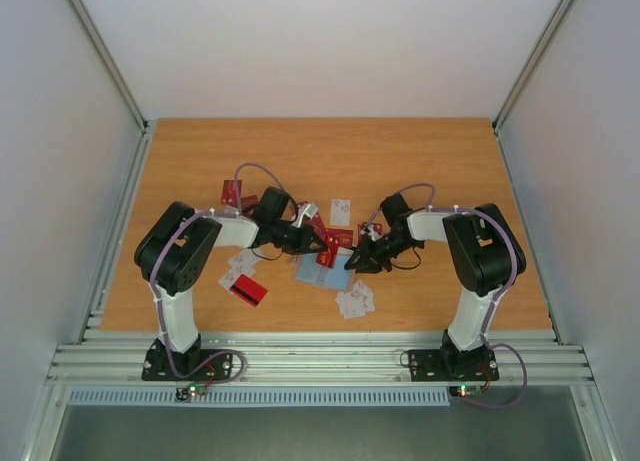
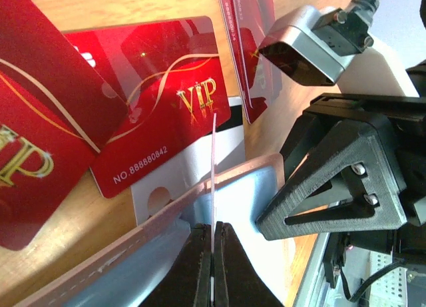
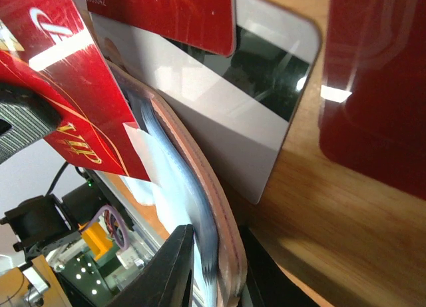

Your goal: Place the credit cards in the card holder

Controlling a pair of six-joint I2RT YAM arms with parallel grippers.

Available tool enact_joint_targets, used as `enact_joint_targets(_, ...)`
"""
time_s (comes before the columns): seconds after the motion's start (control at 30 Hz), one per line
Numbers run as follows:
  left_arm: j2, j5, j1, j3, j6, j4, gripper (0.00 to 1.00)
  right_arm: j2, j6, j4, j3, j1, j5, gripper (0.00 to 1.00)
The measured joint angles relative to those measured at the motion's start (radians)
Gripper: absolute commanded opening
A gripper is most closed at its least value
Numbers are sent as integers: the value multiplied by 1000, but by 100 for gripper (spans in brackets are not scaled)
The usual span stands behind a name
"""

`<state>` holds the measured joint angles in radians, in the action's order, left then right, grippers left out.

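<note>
**Wooden table, white walls: one card poised over the card holder**

Pale walls box in a wooden table where two arms meet over the card holder. It lies open near the middle of the table, a little toward the near edge, with its blue-grey inside facing up. The right gripper is pinched on one raised wall of the holder, a finger on each side of the tan rim. The left gripper is clamped tight on a single thin card. Seen edge-on from the left wrist, the card stands upright just above the holder's lining. Whether its lower edge has entered a pocket cannot be told.

The job looks to be in its early part. No card can be seen seated in a pocket, and many lie loose on the wood. A red card and a white card sit on the far side of the grippers. A second red card and a cluster of white cards lie close to the near edge. A VIP card rests flat just beside the holder.

Working room is tight at the centre, where the two grippers stand near each other over the holder and loose cards crowd its sides. Bare wood opens toward the far edge, both far corners and the right edge, which should leave the arms room to swing out for the next card.
</note>
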<state>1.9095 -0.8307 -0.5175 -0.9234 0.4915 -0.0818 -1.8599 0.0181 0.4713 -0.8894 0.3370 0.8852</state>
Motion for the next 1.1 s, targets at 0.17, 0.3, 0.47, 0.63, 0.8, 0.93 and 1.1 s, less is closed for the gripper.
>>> enact_joint_targets(0.17, 1, -17, 0, 15, 19, -37, 0, 0, 0, -14, 6, 0, 6, 18)
enact_joint_targets(0.3, 5, -19, 0, 14, 29, -52, 0, 0, 0, -22, 8, 0, 10, 18)
enact_joint_targets(0.47, 10, -30, 0, 14, 43, -59, 0, -1, 0, -23, 9, 0, 10, 18)
enact_joint_targets(0.63, 10, -46, 0, 30, 48, -61, 0, -3, 0, -26, 9, 0, 12, 18)
enact_joint_targets(0.8, 10, -64, 0, 50, 47, -56, 0, -5, 0, -27, 8, 0, 14, 17)
enact_joint_targets(0.93, 10, -80, 0, 51, 43, -43, 0, -6, 0, -30, 7, 0, 16, 17)
enact_joint_targets(1.1, 10, -90, -4, 51, 36, -24, 0, -6, -2, -31, 6, 1, 13, 16)
